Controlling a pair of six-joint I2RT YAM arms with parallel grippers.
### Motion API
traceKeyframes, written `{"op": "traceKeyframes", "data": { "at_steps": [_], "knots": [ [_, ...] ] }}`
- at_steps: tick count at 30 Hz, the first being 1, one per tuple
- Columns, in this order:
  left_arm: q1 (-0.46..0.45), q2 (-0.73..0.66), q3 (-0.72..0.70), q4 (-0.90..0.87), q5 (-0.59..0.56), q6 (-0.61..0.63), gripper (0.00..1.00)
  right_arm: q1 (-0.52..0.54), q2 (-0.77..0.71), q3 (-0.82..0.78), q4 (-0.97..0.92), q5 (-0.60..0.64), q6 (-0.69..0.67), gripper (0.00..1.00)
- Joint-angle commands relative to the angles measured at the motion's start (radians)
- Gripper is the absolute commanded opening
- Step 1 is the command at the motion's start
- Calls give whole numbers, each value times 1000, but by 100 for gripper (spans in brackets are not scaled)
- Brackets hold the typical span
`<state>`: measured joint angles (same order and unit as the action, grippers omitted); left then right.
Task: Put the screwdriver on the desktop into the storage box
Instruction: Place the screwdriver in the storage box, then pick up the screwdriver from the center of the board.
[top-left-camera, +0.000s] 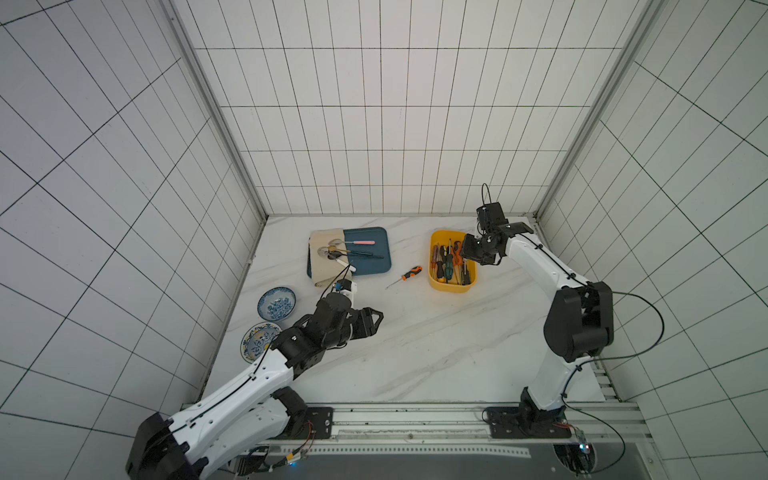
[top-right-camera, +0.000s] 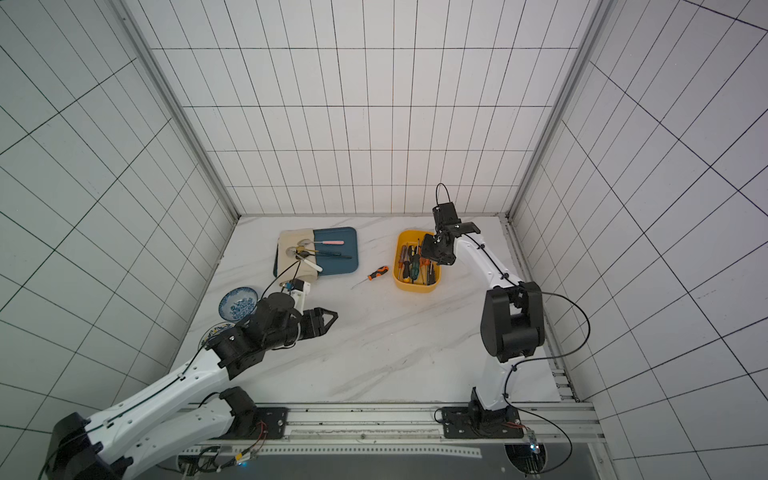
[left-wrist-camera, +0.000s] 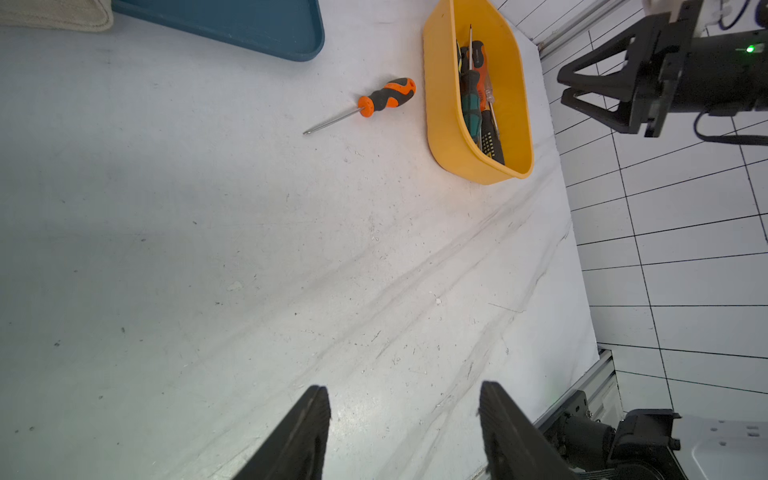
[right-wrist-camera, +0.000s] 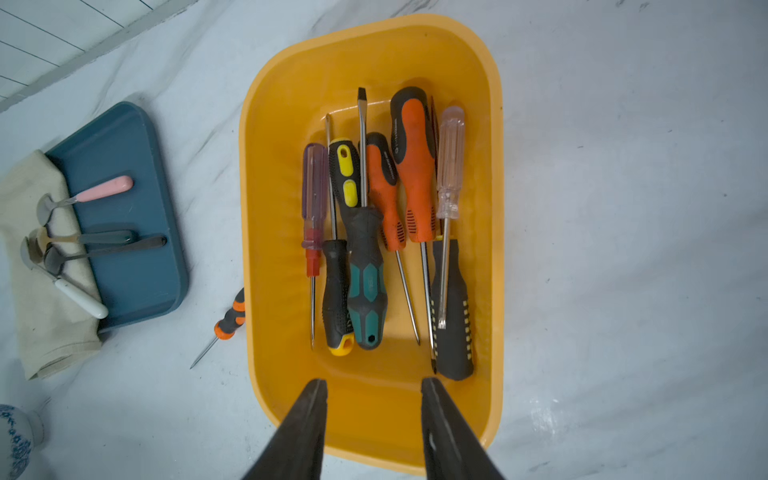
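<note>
Top views both show one screwdriver (top-left-camera: 409, 274) lying on the desktop (top-left-camera: 415, 357), just beside the storage box (top-left-camera: 451, 287), so placing it is not yet done. Left wrist: left gripper (left-wrist-camera: 405, 392) spread, empty, well away. Right wrist: right gripper (right-wrist-camera: 374, 384) parted, empty, above the box's stored screwdrivers (right-wrist-camera: 374, 232)

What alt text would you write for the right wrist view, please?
The yellow storage box holds many screwdrivers, under the open, empty right gripper. One orange-and-black screwdriver lies outside on the white desktop, near a blue tray of spoons.
</note>
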<state>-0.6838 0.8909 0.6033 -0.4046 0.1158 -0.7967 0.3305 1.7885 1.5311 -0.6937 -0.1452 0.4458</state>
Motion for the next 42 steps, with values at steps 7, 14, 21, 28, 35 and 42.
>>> {"op": "traceKeyframes", "data": {
  "at_steps": [7, 14, 21, 28, 35, 42],
  "knots": [
    [28, 105, 83, 22, 56, 44, 62, 54, -240, -241, 75, -45, 50, 44],
    [39, 202, 174, 14, 51, 114, 63, 86, -414, -424, 125, -74, 92, 44],
    [60, 367, 271, 7, 60, 169, 63, 116, -575, -579, 129, -83, 120, 45],
    [73, 639, 486, -84, 92, 241, 60, 135, -701, -696, 103, -65, 135, 45],
    [86, 854, 671, -130, 84, 329, 58, 145, -800, -798, 105, -63, 167, 45],
    [119, 1020, 831, -160, 111, 388, 53, 160, -871, -858, 106, -57, 197, 45]
  ]
}}
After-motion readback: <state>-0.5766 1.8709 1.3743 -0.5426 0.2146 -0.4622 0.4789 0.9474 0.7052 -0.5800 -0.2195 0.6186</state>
